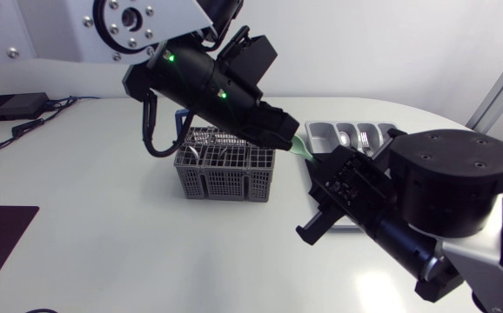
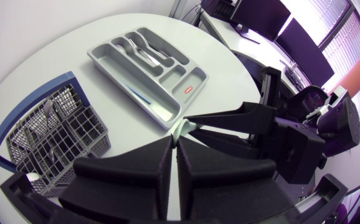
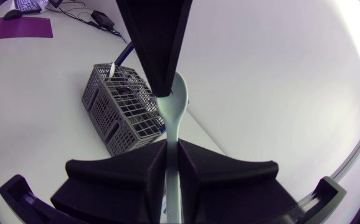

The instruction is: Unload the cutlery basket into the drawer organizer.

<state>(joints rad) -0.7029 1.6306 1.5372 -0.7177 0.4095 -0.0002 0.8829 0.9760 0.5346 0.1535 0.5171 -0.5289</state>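
— How is the spoon held?

— The pale green spoon [image 3: 175, 99] is gripped at both ends, in the air above the table. Its handle is pinched by the right gripper [image 3: 172, 144], whose fingers are drawn to a narrow slot with the handle between them. Its bowl end is clamped by the left gripper [image 2: 175, 142], which is closed even more tightly.

— What step is this judged to be?

— It is taken for a handover, probably from left to right. The left grip should be released only once the right one is sure. The left arm should then be drawn back along the spoon's line, so that the spoon is not twisted or knocked loose.

— And beyond the grippers?

— The cutlery basket [image 3: 127, 127] is seen just behind the spoon, with a white-handled piece [image 3: 113, 70] standing in it, so unloading is judged unfinished. Farther off lies the drawer organizer [image 2: 114, 62], where metal cutlery [image 2: 144, 50] is already laid in the narrow compartments. A free compartment should be chosen, and the spoon lowered flat before it is let go.
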